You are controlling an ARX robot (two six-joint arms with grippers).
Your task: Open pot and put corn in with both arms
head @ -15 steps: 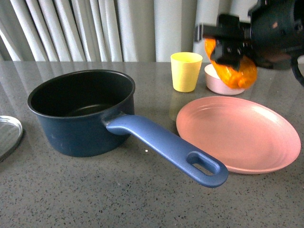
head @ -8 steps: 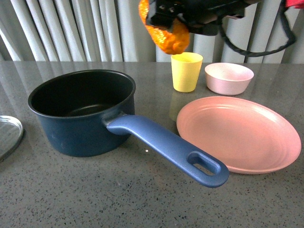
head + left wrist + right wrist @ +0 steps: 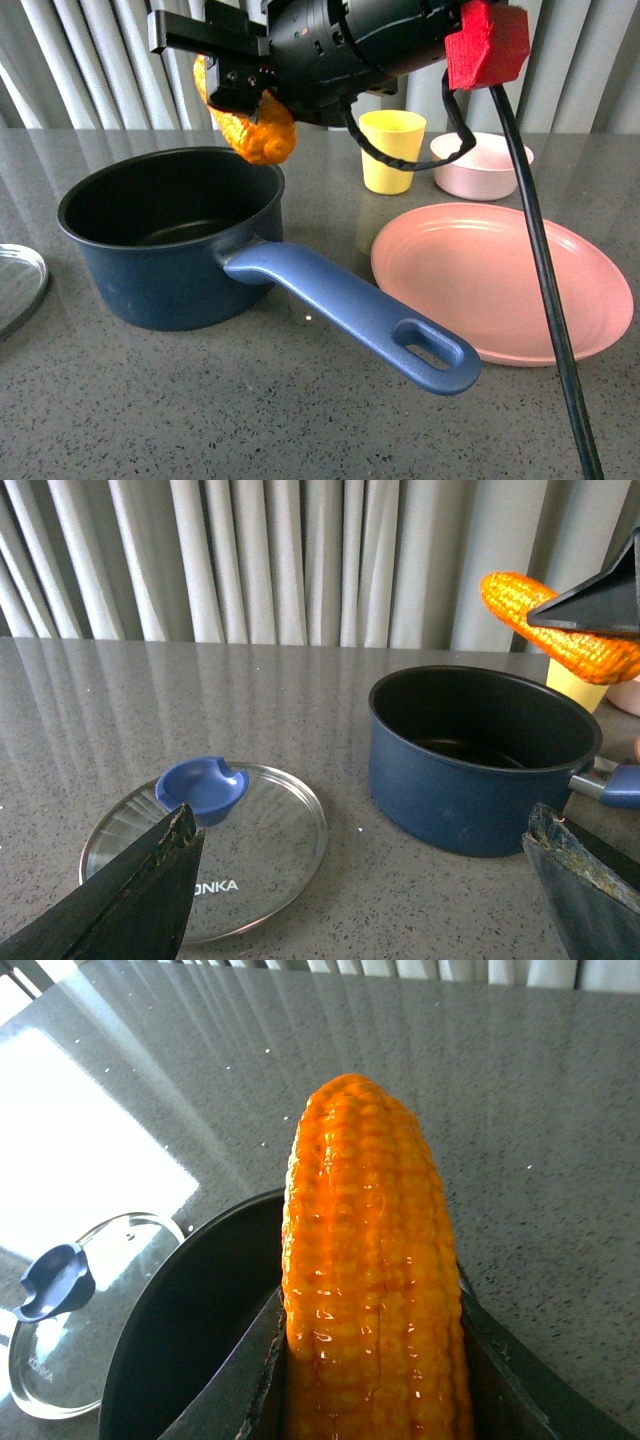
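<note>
The dark blue pot (image 3: 165,265) stands uncovered on the grey table, its long handle (image 3: 350,312) pointing to the front right. My right gripper (image 3: 238,88) is shut on the orange corn (image 3: 256,128), which hangs above the pot's far right rim. In the right wrist view the corn (image 3: 372,1280) sits between both fingers, over the pot's black inside (image 3: 190,1350). My left gripper (image 3: 365,885) is open and low above the table between the lid (image 3: 255,850) and the pot (image 3: 470,770), holding nothing. It does not show in the front view.
The glass lid with a blue knob (image 3: 202,785) lies flat left of the pot (image 3: 15,285). A yellow cup (image 3: 392,150), a small pink bowl (image 3: 482,166) and a pink plate (image 3: 500,282) stand right of the pot. The right arm's black cable (image 3: 535,260) hangs across the plate.
My right gripper has carried the corn leftward from above the pink bowl, past the yellow cup, to above the pot's rim. Pot, lid and dishes have not moved.
</note>
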